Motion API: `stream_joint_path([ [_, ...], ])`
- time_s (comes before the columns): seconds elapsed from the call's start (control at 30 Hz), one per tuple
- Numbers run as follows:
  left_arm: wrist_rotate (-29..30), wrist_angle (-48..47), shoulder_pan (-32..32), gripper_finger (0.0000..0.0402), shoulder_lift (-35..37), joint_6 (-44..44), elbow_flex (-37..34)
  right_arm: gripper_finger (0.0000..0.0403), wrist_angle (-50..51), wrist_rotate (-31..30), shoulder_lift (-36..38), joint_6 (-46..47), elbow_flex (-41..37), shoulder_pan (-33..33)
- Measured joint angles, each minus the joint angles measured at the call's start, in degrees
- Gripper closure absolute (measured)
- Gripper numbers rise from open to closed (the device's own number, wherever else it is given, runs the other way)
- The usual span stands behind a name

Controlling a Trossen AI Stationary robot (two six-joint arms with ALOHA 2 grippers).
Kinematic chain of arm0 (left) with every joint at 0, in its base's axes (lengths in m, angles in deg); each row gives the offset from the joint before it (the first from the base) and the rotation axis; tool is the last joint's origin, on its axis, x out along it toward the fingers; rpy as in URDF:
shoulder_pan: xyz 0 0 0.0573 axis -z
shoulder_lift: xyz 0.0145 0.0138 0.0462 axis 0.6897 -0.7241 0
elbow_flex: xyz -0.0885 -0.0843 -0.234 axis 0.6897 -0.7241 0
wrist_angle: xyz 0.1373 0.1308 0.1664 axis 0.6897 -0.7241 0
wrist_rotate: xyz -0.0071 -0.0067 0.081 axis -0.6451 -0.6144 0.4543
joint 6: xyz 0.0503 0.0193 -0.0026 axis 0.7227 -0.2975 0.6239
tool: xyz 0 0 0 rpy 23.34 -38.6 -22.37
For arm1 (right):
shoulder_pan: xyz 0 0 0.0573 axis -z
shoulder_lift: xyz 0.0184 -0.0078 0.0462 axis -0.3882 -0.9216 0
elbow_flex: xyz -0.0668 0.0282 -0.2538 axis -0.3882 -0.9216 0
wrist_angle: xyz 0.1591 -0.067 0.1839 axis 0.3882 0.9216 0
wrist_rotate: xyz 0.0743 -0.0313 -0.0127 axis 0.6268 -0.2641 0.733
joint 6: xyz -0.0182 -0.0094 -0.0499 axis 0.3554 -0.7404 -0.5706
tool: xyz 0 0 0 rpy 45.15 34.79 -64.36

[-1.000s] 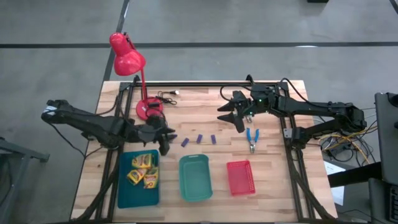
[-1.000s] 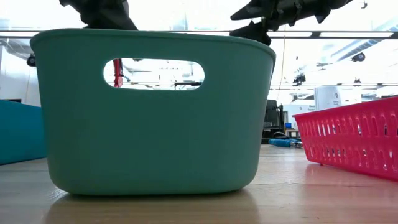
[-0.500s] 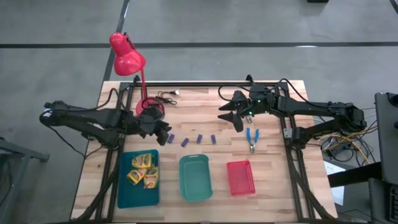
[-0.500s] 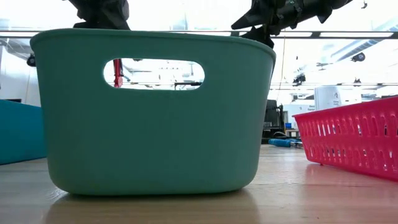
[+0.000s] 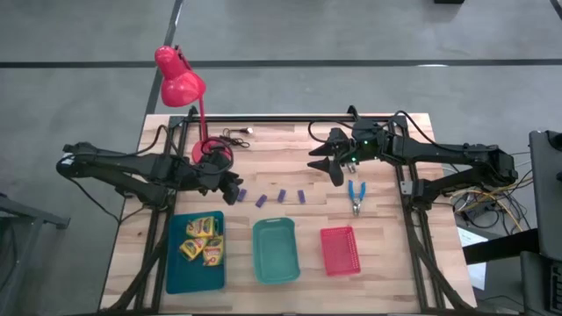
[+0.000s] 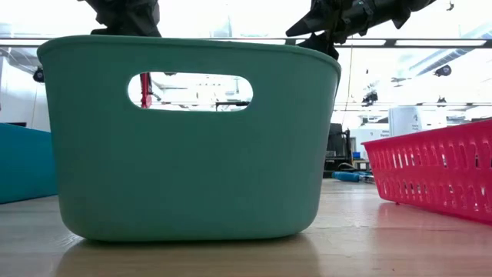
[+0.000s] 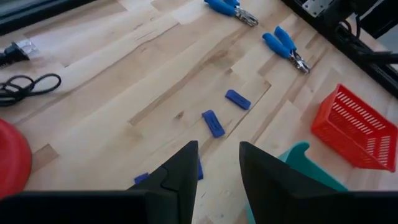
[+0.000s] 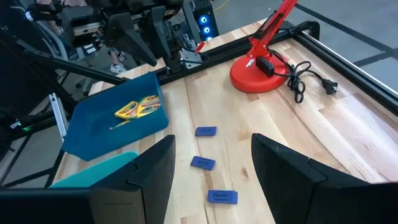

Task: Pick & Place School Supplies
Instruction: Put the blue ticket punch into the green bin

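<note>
Moved since earlier frame: left gripper has shifted slightly, still at 1 o'clock of the blue tray; fingers spread, empty. Purple blocks: row at its 3 o'clock, long axes slanted; left arm nearest. Right gripper: wide apart, empty, scissor-like tools at 5 o'clock. Crayon boxes: in the blue tray. Lettering unreadable.

Robotics lab: framed wooden workbench, bare concrete floor.
</note>
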Motion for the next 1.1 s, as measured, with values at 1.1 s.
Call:
stream_joint_path([
  [1.1,-7.22,0.29,0.00,0.0280,-0.09,3.00,-0.07,0.0197,-0.02,0.05,0.02,-0.02,0.02,0.00],
])
